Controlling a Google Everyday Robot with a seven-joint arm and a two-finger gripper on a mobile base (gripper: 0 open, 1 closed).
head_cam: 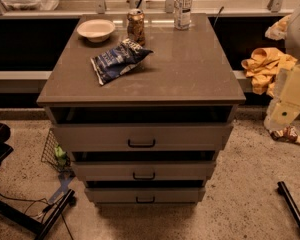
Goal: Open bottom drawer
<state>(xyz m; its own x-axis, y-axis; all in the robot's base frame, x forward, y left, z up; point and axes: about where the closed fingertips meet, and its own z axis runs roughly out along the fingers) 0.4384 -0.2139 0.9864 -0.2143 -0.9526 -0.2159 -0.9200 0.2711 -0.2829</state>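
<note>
There's the bottom drawer [145,194], lowest of three at the near foot of the cabinet [20,100], tucked in under the middle drawer [144,170] with its small black handle [145,200] untouched, so the pull looks not yet begun. The tool [286,133] hangs well off to the right, raised clear of the floor; whether it's open or closed I cannot tell. All of it remains: reach across, take the handle, draw the drawer nearer.

Matt grey-brown laminate on cabinet top [190,69] and bottom drawer [145,194], matt black handle [145,200], glossy crinkled foil bag [117,60], shiny metal can [136,26], smooth glazed bowl [96,29], clear plastic bottle [183,0], rough speckled floor [240,204], matt cream plastic gripper [285,111] at right edge below soft yellow cloth [265,66].
</note>
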